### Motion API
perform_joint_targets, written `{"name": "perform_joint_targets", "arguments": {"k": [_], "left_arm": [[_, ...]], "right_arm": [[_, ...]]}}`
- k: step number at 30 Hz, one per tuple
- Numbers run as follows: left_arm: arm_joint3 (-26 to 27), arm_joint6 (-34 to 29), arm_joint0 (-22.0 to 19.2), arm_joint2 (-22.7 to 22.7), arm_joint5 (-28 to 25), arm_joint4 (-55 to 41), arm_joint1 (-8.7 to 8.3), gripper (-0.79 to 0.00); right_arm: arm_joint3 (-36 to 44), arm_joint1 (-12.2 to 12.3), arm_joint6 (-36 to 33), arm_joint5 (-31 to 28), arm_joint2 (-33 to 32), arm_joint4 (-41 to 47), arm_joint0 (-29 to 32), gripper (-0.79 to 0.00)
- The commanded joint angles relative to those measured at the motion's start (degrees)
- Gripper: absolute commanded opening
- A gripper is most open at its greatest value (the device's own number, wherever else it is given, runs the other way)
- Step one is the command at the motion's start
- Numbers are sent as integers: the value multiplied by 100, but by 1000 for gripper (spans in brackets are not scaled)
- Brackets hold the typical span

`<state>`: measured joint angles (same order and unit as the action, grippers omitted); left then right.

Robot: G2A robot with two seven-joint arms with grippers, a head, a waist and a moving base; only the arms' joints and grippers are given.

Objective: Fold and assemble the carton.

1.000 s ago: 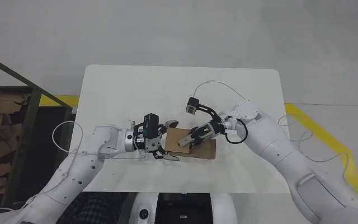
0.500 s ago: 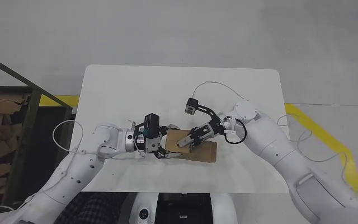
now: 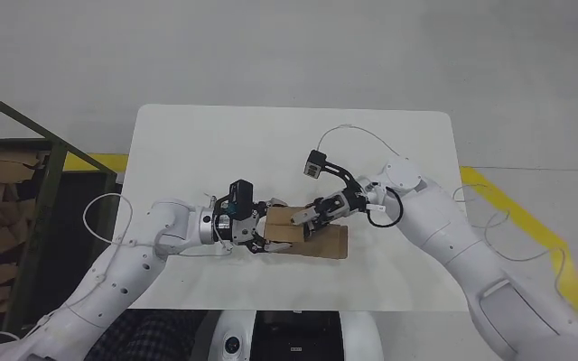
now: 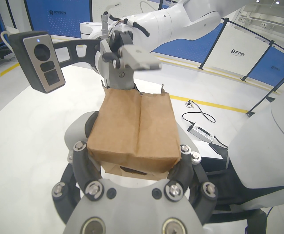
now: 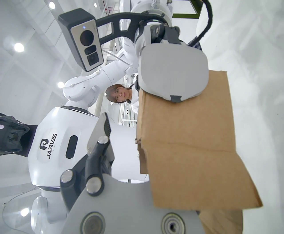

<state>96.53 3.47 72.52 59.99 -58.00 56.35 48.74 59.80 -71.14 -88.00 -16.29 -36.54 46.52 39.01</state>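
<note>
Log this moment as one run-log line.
carton: partly folded | left claw: shut on one end | right claw: open at opposite end

This is looking like a robotics test hall: blue partition panels (image 4: 250,55) are standing on a grey floor (image 4: 221,88), yellow lines (image 4: 199,102) are crossing it, ceiling lamps (image 5: 18,47) are shining overhead.

White desk (image 3: 208,144). Green metal frame (image 3: 52,141) at its 9 o'clock, yellow floor tape (image 3: 483,180) at 3 o'clock. Grey power brick (image 4: 200,132) with cable on floor, blue partition panels (image 4: 73,20) behind.
</note>
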Motion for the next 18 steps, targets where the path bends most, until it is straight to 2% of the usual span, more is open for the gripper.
{"name": "perform_joint_targets", "arguments": {"k": [1, 4, 6, 8, 16, 17, 18], "left_arm": [[-59, 38, 16, 57, 5, 19, -2, -388], [-138, 128, 55, 180, 121, 55, -4, -397], [-59, 279, 125, 297, 348, 288, -6, -449], [-94, 507, 230, 390, 374, 297, -9, -459], [-213, 831, 319, 676, 659, 381, 5, -409], [-222, 854, 326, 696, 690, 406, 8, -406], [-226, 865, 333, 711, 720, 442, 12, -400]], "right_arm": [[32, 48, 0, 0, -147, -35, 18, 0], [101, 148, 2, -2, -409, -148, 48, 0], [176, 235, 2, -1, -597, -295, 78, 0], [320, 328, 12, -12, -802, -428, 138, 0], [1532, 715, 335, -44, -1608, -1414, 672, 0], [1806, 760, 465, 33, -1706, -1598, 765, -117], [2101, 801, 604, 107, -1805, -1735, 876, -311]]}}
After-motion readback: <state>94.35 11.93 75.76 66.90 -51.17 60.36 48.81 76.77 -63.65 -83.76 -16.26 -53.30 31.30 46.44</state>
